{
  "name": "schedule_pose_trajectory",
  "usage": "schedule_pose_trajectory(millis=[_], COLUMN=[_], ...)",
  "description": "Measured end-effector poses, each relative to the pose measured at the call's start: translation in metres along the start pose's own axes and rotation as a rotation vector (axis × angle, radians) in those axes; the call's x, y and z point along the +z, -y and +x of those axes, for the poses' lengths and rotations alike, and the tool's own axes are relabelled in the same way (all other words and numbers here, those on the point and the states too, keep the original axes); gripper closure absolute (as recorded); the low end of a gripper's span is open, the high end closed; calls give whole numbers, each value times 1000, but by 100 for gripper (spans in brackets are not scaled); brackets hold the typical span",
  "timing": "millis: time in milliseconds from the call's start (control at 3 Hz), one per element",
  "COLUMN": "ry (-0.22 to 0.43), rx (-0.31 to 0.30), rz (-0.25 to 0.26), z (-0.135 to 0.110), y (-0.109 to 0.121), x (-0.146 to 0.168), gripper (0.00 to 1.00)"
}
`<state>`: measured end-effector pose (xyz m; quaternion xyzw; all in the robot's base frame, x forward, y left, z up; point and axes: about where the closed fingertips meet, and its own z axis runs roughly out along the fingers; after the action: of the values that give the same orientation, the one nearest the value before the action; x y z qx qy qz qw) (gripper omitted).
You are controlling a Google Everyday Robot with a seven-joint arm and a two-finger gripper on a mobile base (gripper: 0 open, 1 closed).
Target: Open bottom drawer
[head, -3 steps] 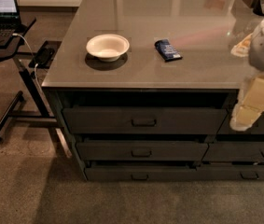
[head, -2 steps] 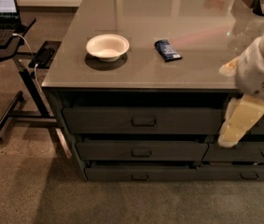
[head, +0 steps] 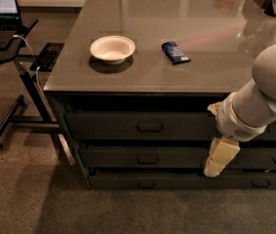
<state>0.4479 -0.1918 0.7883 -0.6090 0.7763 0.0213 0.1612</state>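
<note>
The bottom drawer is the lowest, slimmest dark-grey front of the left stack of three, with a small central pull handle. It looks shut. My white arm comes in from the right, and my cream gripper hangs down in front of the drawer stack. Its tip sits at the top edge of the bottom drawer, well right of the handle.
Two taller drawers sit above the bottom drawer. A right-hand stack has its own low drawer. On the counter are a white bowl and a blue packet. A laptop stand is at the left.
My arm has moved left and down across the drawer fronts, bringing the gripper from the middle drawer's height down to the bottom drawer's top edge.
</note>
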Motion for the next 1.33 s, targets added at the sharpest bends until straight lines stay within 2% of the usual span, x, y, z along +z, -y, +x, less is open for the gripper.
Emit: schedule_pose_trajectory(millis=[333,667,1000,1333], ry=[0,-2,-10,5], rx=[0,36,113,145], rz=[0,-59,-128,-189], z=[0,16,42,59], y=[0,-12,-27,-40], x=[0,50,119,180], gripper=[0,0,0,0])
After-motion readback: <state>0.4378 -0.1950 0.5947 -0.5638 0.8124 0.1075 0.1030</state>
